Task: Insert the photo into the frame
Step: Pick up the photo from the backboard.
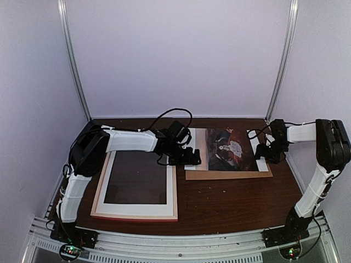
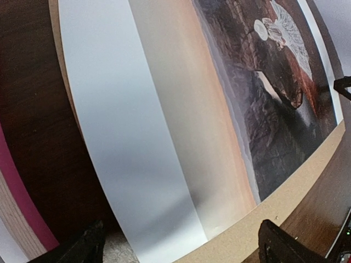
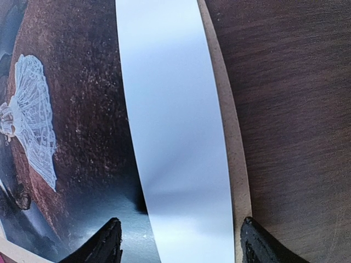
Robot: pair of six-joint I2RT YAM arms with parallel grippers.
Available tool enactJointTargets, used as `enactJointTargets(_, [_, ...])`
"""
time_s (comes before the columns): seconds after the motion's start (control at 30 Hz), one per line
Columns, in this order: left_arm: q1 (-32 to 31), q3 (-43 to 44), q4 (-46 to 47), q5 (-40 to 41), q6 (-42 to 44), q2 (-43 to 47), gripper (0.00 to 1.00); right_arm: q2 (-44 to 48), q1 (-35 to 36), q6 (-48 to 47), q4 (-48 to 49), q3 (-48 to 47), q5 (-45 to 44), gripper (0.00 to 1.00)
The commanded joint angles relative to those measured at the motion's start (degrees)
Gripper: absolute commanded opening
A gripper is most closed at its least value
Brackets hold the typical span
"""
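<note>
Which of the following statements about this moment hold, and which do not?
1. The photo lies face up on the brown backing board. True.
2. The photo already sits inside the frame. False: the frame lies apart, to the left of the board, with no photo in its opening.
3. The left gripper and the right gripper are both open and hold nothing. True.
4. The right gripper is over the frame. False: it is at the photo's right white margin, and the left gripper is at the photo's left margin.
5. The frame stands upright. False: it lies flat.
</note>
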State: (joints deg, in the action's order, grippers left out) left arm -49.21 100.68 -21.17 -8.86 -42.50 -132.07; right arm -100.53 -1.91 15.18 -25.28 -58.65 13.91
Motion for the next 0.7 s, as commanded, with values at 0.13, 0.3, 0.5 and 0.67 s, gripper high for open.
enactJointTargets(0.13, [1.4,-3.8,-0.2,-4.8,-5.0,-0.5,0.98,-0.6,0.0,1.9,4.0,3.0,8.0,0.73])
enactJointTargets(0.3, [1.7,-4.9,1.0,-5.2,-6.5,0.4,0.98,-0.3,0.0,3.0,5.5,4.3,10.0,0.72])
enactJointTargets(0.5, [2.4,-6.4,4.3,-7.9,-9.2,1.5,0.98,0.9,0.1,3.6,6.5,6.0,10.9,0.72])
enactJointTargets(0.67, [2.5,-7.3,6.0,-8.0,-9.8,3.0,0.98,1.1,0.1,3.9,6.9,6.6,11.3,0.72])
